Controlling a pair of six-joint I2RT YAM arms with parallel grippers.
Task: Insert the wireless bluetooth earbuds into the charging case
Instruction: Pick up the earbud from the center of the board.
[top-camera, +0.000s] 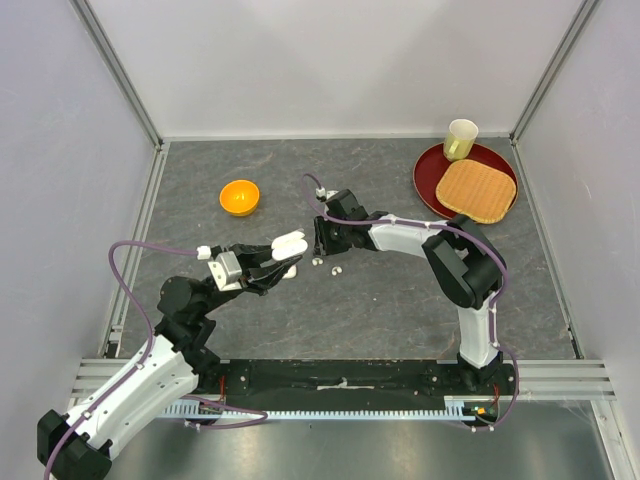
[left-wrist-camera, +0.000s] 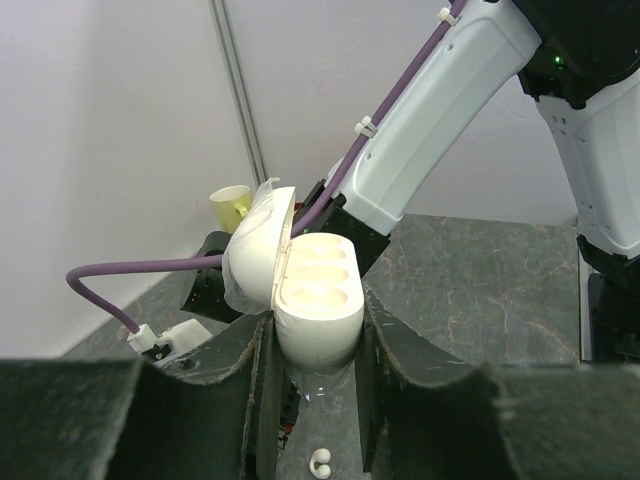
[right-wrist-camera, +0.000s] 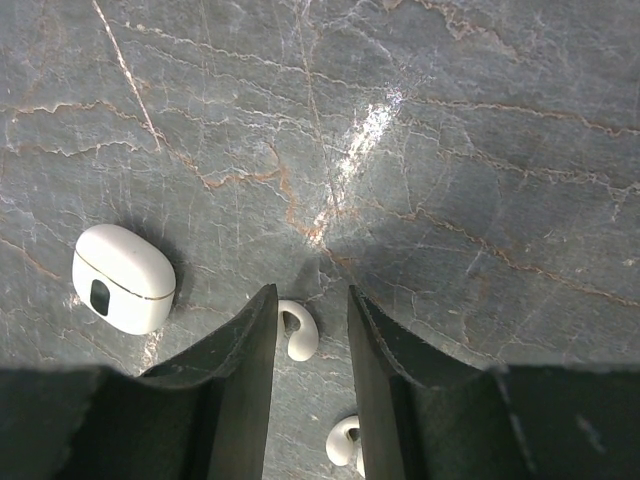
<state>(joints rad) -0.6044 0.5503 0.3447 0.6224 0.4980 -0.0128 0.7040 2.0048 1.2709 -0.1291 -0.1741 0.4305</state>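
Note:
My left gripper (top-camera: 272, 258) is shut on the base of an open white charging case (left-wrist-camera: 318, 300), held above the table. Its lid (left-wrist-camera: 255, 255) is swung back to the left and the sockets look empty. Just right of it, my right gripper (top-camera: 322, 250) points down at the table and is open. In the right wrist view its fingertips (right-wrist-camera: 262, 310) straddle one white earbud (right-wrist-camera: 300, 330) lying on the stone surface, close to the left finger. A second earbud (right-wrist-camera: 345, 443) lies nearer, beside the right finger. Both earbuds (top-camera: 317, 262) show small in the top view. One earbud (left-wrist-camera: 321, 461) lies on the table below the held case.
A second white case (right-wrist-camera: 123, 277), closed, lies on the table left of the right gripper. An orange bowl (top-camera: 240, 197) sits at the back left. At the back right, a red tray (top-camera: 430, 185) carries a yellow cup (top-camera: 461, 139) and a woven mat (top-camera: 476, 190).

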